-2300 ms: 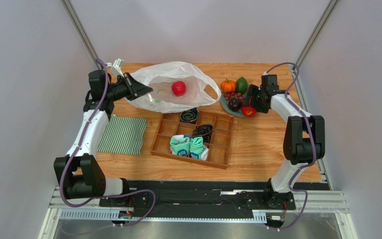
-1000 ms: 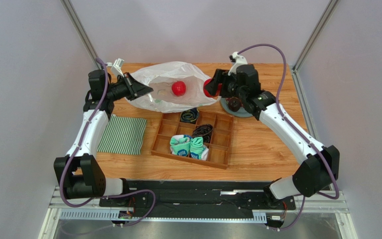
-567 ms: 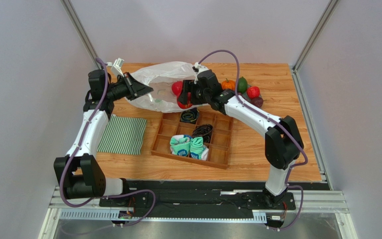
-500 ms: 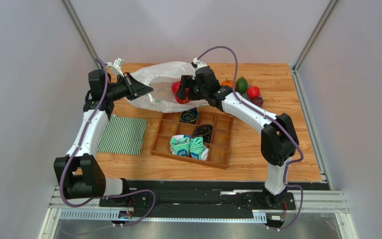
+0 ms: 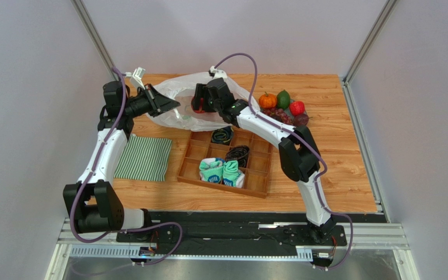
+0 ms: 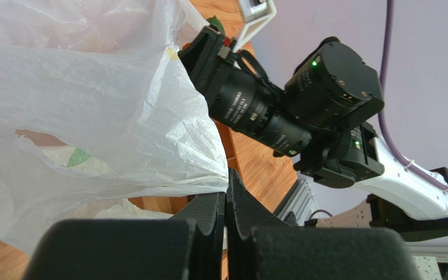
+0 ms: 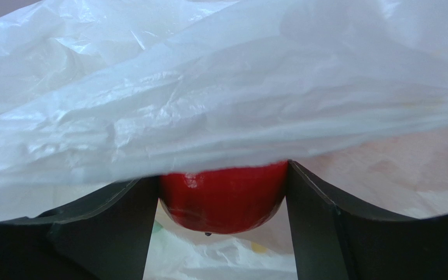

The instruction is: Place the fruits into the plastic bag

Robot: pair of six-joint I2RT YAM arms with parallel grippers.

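Near side, your left: striped cloth (image 5: 144, 157), folded flat. Mid-table is the wooden divider tray (image 5: 257, 172), with teal socks (image 5: 222, 171) in the near cells and black cables (image 5: 238, 154) behind them.

Behind the tray, the plastic bag (image 5: 179, 88) lies on the far half of the table. Its long axis runs left-right and its mouth points right, toward the loose fruit.

The left gripper (image 6: 226, 175) has its fingers pressed together, with the bag's left-end film pinched between them.

The right gripper (image 5: 196, 105) is in through the mouth from the right. Its jaws are spread wide, clamping a red apple (image 7: 223, 201) between both fingers. Bag film drapes over the apple's top in the wrist view.

Far right, outside the bag and close to it:
- orange pumpkin-like fruit (image 5: 267, 100)
- green avocado-like fruit (image 5: 283, 99)
- second red apple (image 5: 297, 108)
- grapes (image 5: 274, 114)
- dark purple fruit (image 5: 301, 119)
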